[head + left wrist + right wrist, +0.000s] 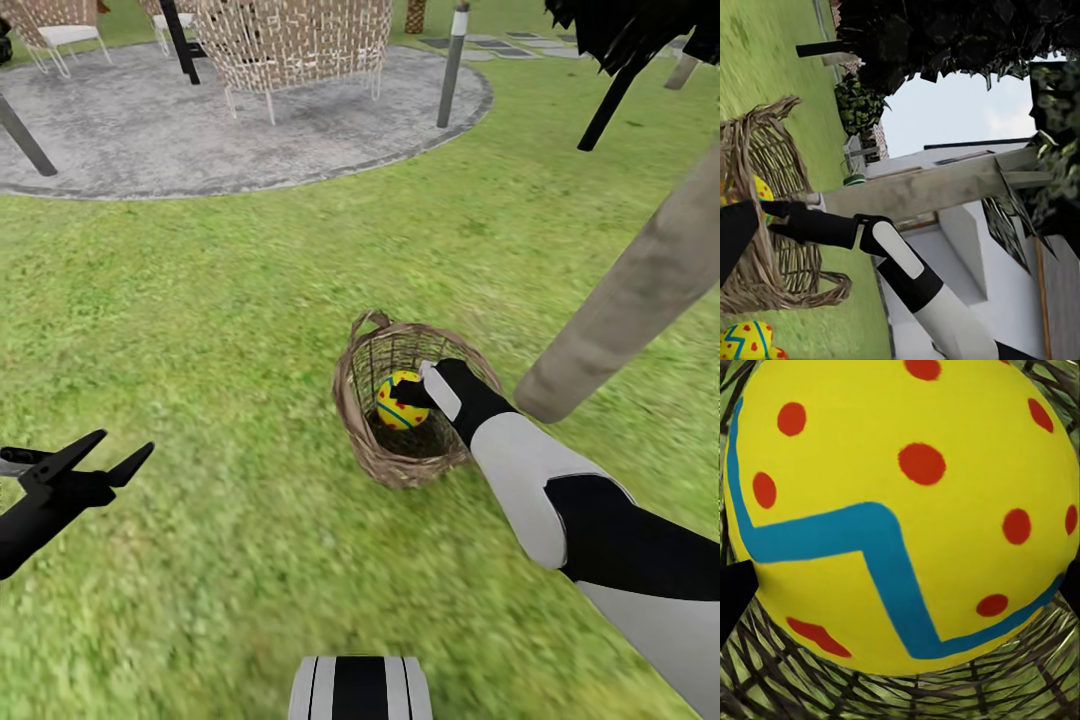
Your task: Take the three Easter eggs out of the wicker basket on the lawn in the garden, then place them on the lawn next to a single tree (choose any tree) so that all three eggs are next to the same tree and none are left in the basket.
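Note:
The brown wicker basket [352,400] stands on the lawn [230,330], close to a tree's grey-beige trunk [640,290]. My right gripper [408,392] reaches into it and is shut on a yellow Easter egg [398,408] with a blue zigzag and red dots. The right wrist view has this egg [900,487] up close, with a dark fingertip [731,594] at either side. In the left wrist view the basket [772,285] holds that egg [762,189], and another Easter egg [746,341] lies on the grass outside it. My left gripper [125,441] hangs open and empty over the grass, well left of the basket.
A grey round patio [150,140] with pale lattice chairs [300,40] and a post [452,65] lies far ahead. Dark foliage [640,30] hangs at the upper right. A white house wall [967,247] stands behind the trunk [937,187].

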You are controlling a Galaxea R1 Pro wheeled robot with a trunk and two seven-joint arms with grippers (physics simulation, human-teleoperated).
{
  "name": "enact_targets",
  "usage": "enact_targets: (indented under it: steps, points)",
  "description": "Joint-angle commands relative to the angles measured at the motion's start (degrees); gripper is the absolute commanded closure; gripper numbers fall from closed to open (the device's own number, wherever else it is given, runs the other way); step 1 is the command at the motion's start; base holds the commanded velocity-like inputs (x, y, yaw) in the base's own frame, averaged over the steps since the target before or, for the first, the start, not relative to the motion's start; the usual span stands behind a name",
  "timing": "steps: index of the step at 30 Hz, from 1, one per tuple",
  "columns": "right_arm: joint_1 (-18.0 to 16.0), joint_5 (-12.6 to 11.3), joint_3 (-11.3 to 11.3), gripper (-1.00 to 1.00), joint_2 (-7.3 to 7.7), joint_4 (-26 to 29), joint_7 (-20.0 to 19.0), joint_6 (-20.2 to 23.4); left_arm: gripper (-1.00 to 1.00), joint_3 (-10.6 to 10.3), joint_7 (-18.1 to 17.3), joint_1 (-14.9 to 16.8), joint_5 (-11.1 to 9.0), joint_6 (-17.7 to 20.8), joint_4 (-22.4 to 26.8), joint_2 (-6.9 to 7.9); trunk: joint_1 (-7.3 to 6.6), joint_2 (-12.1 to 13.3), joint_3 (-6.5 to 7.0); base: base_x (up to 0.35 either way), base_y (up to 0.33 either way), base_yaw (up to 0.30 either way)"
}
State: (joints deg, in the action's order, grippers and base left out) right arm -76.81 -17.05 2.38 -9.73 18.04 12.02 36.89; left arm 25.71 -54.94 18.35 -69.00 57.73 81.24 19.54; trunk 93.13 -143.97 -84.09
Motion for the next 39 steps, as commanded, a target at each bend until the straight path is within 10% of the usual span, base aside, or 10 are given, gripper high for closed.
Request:
enact_targets:
  steps: [1, 39]
  points:
    - [-0.01, -0.62, 0.24, 1.0, -0.04, 0.1, 0.46, 0.2, -1.0, 0.15, -0.19, 0.02, 0.04, 0.23, -0.02, 0.03, -0.05, 0.0, 0.19, -0.095, 0.0, 0.0]
    - [0.7, -0.47, 0.25, 1.0, 2.25, 0.24, -1.12, 0.3, -1.0, -0.14, -0.1, 0.02, 0.27, 0.1, 0.08, -0.2, -1.03, 0.51, 8.61, -0.037, 0.0, 0.0]
